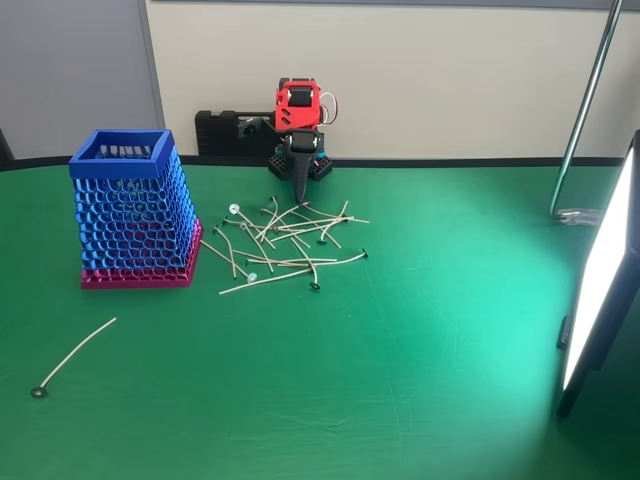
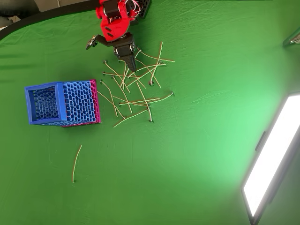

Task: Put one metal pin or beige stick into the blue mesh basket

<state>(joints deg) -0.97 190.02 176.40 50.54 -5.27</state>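
A loose heap of thin, pale beige sticks (image 1: 285, 235) with small dark ring heads lies on the green cloth-covered bench (image 1: 420, 380), just right of the tall blue honeycomb-lattice basket (image 1: 135, 210) with its magenta base band. One more stick (image 1: 75, 355) lies apart, nearer the camera. The red-and-black robot hand (image 1: 300, 195) points down at the heap's far edge, fingers narrowed; whether it grips anything cannot be told.
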